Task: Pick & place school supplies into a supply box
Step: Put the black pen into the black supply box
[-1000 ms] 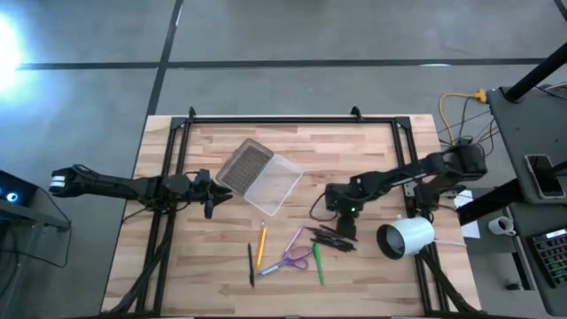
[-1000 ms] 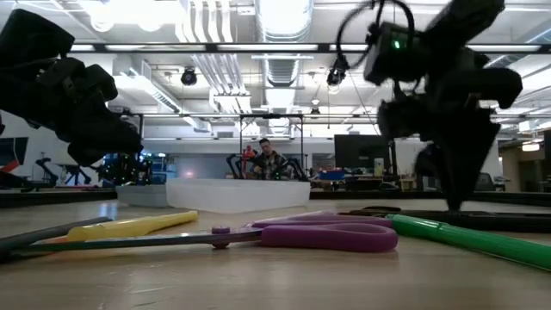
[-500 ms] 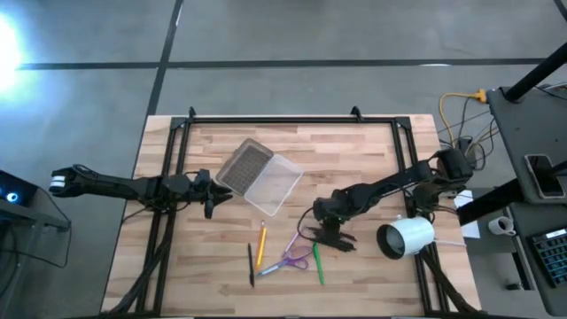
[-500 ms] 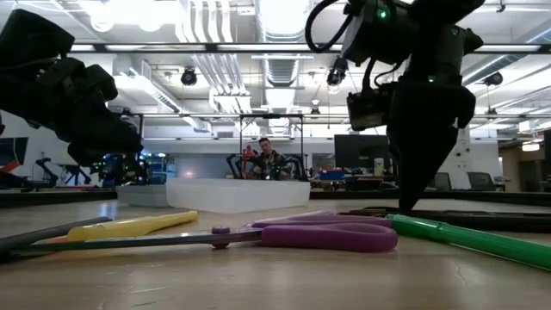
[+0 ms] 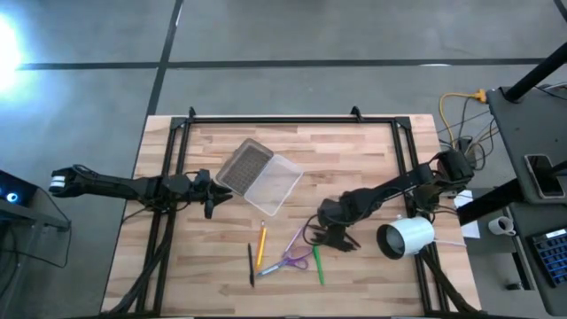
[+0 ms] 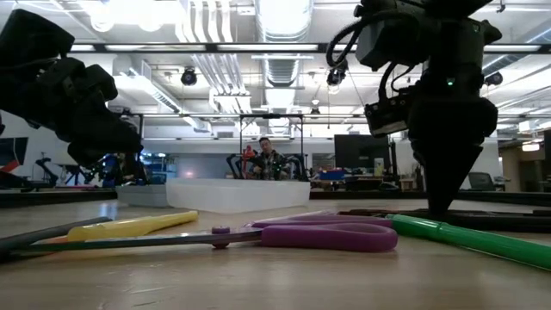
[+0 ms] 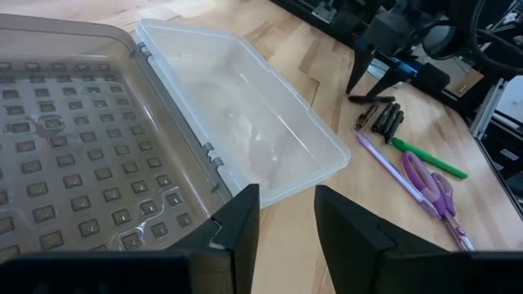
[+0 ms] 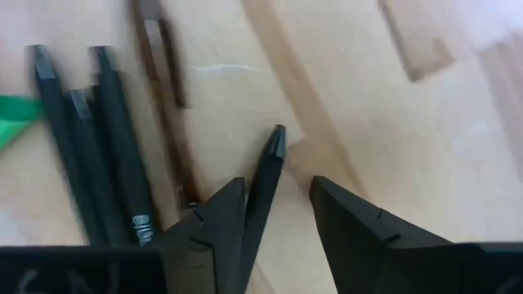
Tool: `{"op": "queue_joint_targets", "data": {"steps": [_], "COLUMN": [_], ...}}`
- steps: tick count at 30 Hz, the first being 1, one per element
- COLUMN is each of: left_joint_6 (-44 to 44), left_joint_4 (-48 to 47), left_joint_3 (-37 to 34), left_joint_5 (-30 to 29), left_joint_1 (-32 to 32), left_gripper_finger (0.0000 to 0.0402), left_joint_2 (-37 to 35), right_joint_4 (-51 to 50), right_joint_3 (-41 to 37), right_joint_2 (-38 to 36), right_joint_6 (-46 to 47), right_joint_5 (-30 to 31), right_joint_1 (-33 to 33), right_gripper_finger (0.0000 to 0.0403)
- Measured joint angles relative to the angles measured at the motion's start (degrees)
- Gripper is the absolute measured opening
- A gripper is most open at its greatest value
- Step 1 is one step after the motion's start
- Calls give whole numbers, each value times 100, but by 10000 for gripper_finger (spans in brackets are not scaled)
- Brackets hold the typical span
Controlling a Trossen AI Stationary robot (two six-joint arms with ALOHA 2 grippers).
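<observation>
The supply box (image 5: 261,175) lies open on the table, its clear half (image 7: 245,122) beside its ribbed grey half (image 7: 73,163). My left gripper (image 5: 208,197) waits open at the box's left side (image 7: 286,220). Nearer the front edge lie a yellow pencil (image 5: 262,244), a black pen (image 5: 251,263), purple-handled scissors (image 5: 297,259) and a green marker (image 5: 317,263). My right gripper (image 5: 332,232) points down, open, over a cluster of black pens (image 8: 82,147). One black pen (image 8: 265,184) lies between its fingers (image 8: 278,200). My right gripper comes from above, pointing down, with its fingertips at table height (image 6: 439,207). The black pen's tip end (image 8: 276,139) reaches out from between the open fingers, close along one finger (image 8: 216,216). Whether a finger touches it, I cannot tell.
A white cylinder (image 5: 406,237) lies on its side just right of the right gripper. A black frame (image 5: 292,118) runs along the table's far edge and both sides. A purple pencil (image 5: 292,239) lies between the yellow pencil and the pens. Bare wood shows around the box.
My right gripper has moved a little toward the table's near edge and left, settling over the black pens with its fingertips at the table. The left arm, the box and the other supplies have stayed where they were.
</observation>
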Motion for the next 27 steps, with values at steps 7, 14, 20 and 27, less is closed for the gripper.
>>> {"op": "queue_joint_targets", "data": {"steps": [7, 14, 20, 27], "left_joint_6": [0, 0, 0, 48], "left_joint_4": [-2, -2, -1, 13], "left_joint_3": [0, 0, 0, 0], "left_joint_5": [0, 0, 0, -13], "left_joint_1": [-1, -1, -1, 1], "left_gripper_finger": [104, 104, 104, 104], "left_joint_2": [0, 0, 0, 0], "right_joint_4": [-87, 2, 160, 1858], "right_joint_3": [2, 342, 1166, 1486], "right_joint_2": [198, 40, -460, -306], "right_joint_6": [559, 679, 443, 2795], "right_joint_5": [330, 667, 924, 656], "right_joint_1": [-27, -395, -1098, -2325], "right_gripper_finger": [66, 17, 15, 14]}}
